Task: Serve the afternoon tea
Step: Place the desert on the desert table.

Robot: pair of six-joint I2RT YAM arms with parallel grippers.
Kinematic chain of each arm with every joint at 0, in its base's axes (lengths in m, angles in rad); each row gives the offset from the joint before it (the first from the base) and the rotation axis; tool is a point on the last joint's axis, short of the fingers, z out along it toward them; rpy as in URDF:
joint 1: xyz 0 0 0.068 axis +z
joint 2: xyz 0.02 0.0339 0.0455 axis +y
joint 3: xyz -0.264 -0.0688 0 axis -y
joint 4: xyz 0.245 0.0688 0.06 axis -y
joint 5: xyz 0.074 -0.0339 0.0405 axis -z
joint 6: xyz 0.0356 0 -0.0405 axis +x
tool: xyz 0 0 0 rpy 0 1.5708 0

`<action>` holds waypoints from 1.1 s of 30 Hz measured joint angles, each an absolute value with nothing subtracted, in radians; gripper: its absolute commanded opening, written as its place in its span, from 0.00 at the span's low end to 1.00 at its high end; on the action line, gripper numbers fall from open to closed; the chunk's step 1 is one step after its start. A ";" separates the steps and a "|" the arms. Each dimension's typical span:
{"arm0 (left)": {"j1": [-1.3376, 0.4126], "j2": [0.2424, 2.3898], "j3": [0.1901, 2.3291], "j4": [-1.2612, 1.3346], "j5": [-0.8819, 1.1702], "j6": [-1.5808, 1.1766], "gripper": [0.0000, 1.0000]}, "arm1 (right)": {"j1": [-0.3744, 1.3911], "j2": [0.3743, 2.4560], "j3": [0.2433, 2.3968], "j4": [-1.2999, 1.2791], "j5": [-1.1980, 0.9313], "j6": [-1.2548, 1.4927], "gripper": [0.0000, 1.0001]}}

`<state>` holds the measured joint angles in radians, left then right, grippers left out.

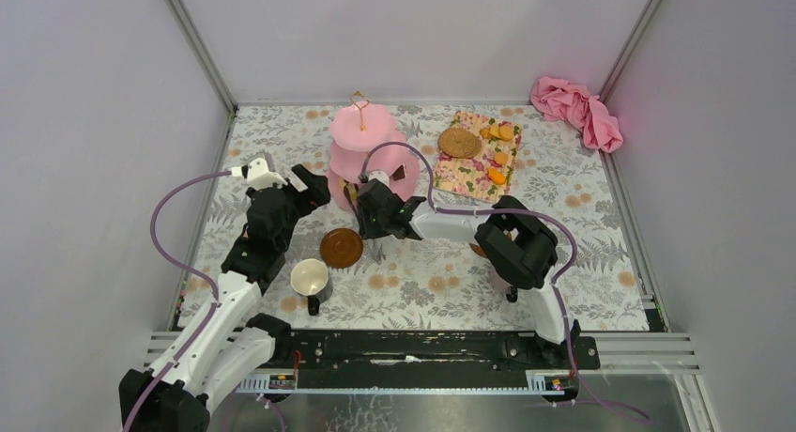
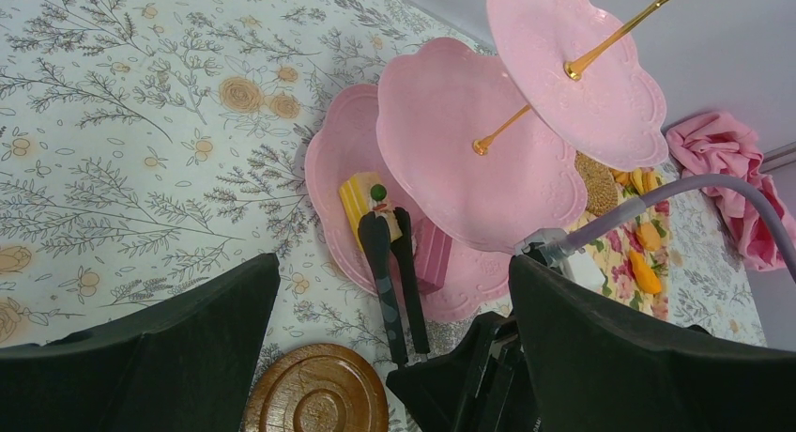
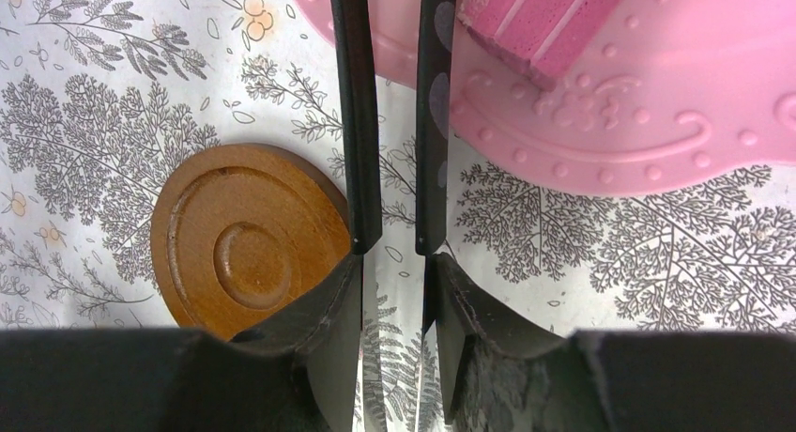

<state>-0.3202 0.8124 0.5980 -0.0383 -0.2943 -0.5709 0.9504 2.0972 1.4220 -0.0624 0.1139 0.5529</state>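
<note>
The pink three-tier cake stand (image 1: pixel 361 146) (image 2: pixel 469 150) (image 3: pixel 638 122) stands at the back centre. Its bottom tier holds a yellow biscuit (image 2: pixel 361 197) and a pink wafer block (image 2: pixel 434 254) (image 3: pixel 544 19). My right gripper (image 1: pixel 364 207) (image 3: pixel 394 263) is shut on slim black tongs (image 2: pixel 394 272) (image 3: pixel 357 122), whose tips reach the yellow biscuit. The left gripper (image 1: pixel 310 183) (image 2: pixel 394 296) hangs open just left of the stand, holding nothing. A brown saucer (image 1: pixel 341 248) (image 2: pixel 319 394) (image 3: pixel 244 244) lies beside the tongs. The white mug (image 1: pixel 309 278) stands in front of it.
A floral mat (image 1: pixel 474 174) right of the stand carries a round tan disc (image 1: pixel 459 143) and orange biscuits (image 1: pixel 497 155). A pink cloth (image 1: pixel 577 108) (image 2: pixel 723 169) lies bunched in the back right corner. Grey walls close in three sides.
</note>
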 measured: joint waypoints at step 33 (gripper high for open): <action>-0.320 0.785 0.598 -0.038 -0.284 -0.571 1.00 | 0.950 1.960 1.356 -0.237 0.171 0.521 0.00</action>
